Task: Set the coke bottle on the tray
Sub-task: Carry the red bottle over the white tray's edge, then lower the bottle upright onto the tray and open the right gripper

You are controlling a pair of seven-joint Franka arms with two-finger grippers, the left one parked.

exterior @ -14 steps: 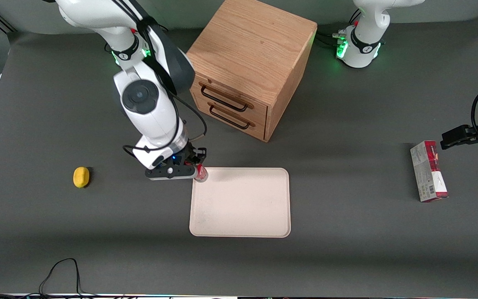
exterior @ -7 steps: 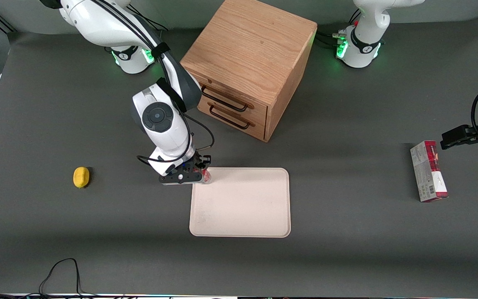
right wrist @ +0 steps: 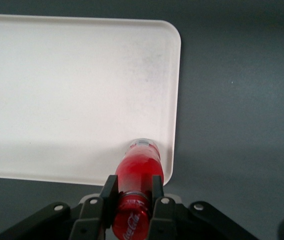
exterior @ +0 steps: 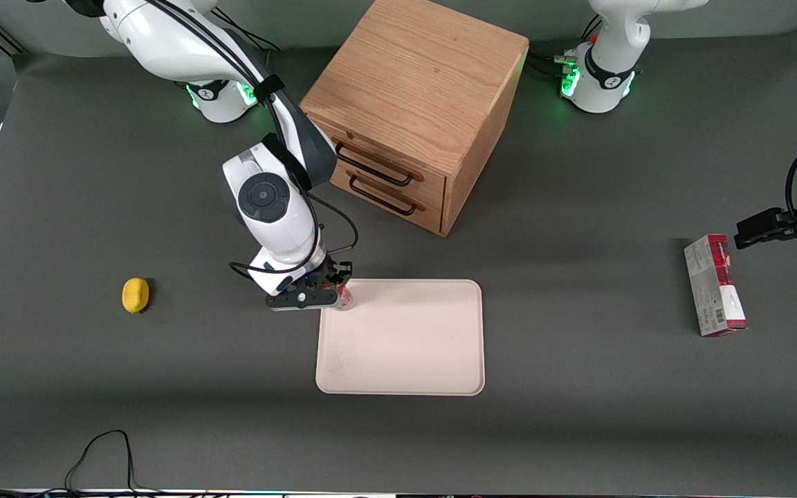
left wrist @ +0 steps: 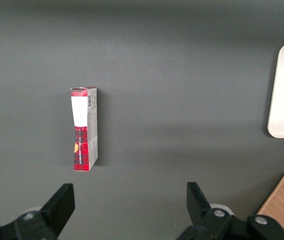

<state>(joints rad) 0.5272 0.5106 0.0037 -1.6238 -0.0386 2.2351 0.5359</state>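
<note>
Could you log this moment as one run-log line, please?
gripper: shut on bottle | bottle: over tray corner farthest from front camera, working arm's end | release: not yet

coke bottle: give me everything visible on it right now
The coke bottle is small, red, with white script on its label and a clear plastic base. The gripper is shut on its body, one finger on each side. It hangs base-down over a corner of the cream tray, the corner nearest the working arm. Whether the base touches the tray is unclear.
</note>
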